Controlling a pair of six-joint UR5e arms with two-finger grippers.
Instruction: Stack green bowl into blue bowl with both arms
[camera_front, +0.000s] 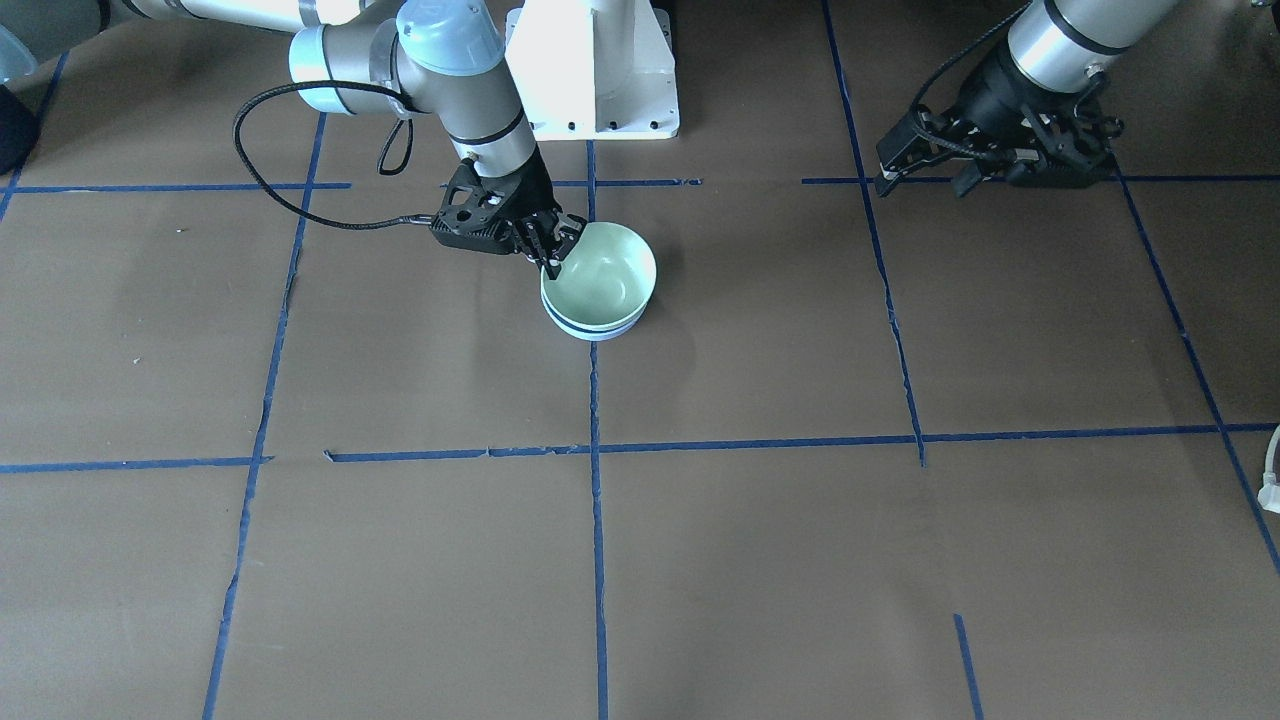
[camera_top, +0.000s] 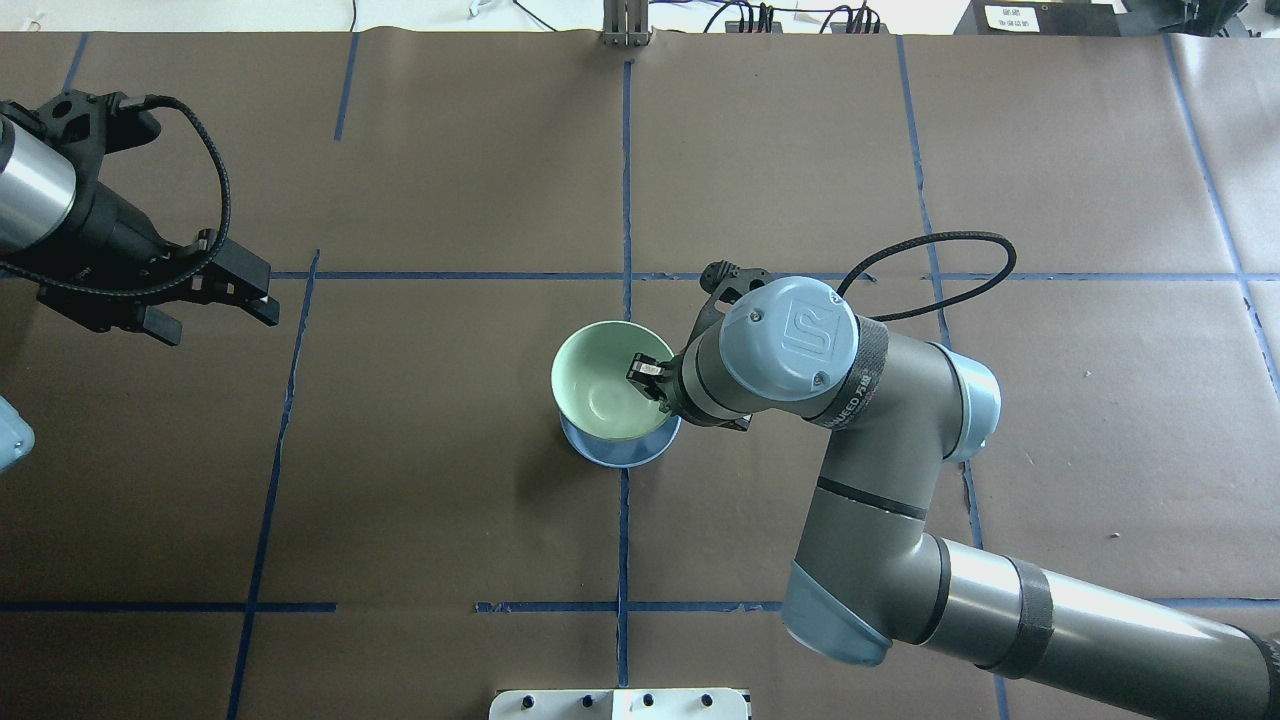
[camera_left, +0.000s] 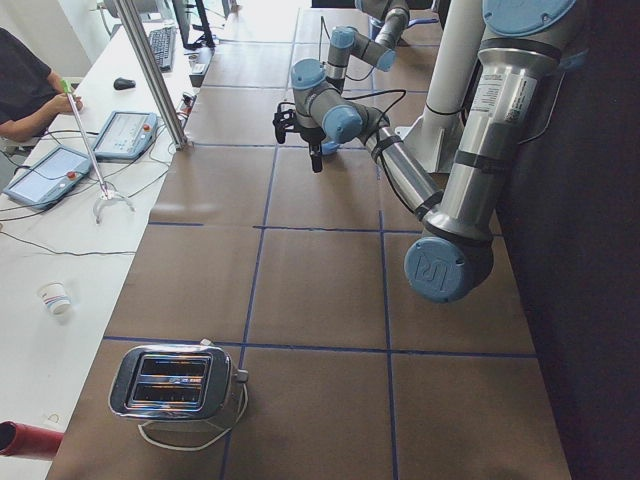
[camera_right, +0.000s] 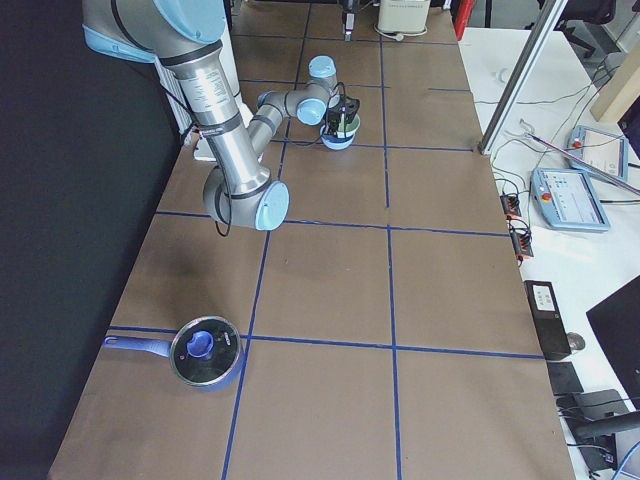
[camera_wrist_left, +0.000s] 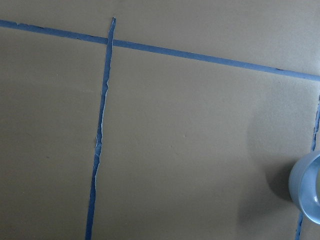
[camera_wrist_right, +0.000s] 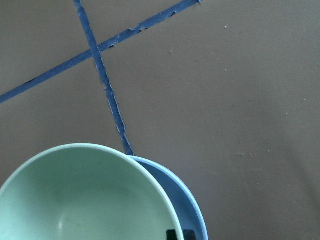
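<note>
The green bowl (camera_top: 600, 395) sits nested in the blue bowl (camera_top: 622, 457) near the table's middle, shifted and tilted a little off centre. The blue bowl's rim (camera_front: 596, 330) shows below the green bowl (camera_front: 605, 272). My right gripper (camera_top: 652, 377) is shut on the green bowl's rim, one finger inside the bowl. The right wrist view shows the green bowl (camera_wrist_right: 85, 200) over the blue bowl (camera_wrist_right: 187, 205). My left gripper (camera_top: 215, 300) is open and empty, far to the left of the bowls. It also shows in the front view (camera_front: 925, 175).
The white pedestal base (camera_front: 595, 70) stands just behind the bowls. A toaster (camera_left: 175, 385) sits at the table's left end, a lidded blue pan (camera_right: 205, 350) at its right end. Blue tape lines cross the brown table cover (camera_top: 450, 480). An operator (camera_left: 30, 85) sits at a side desk.
</note>
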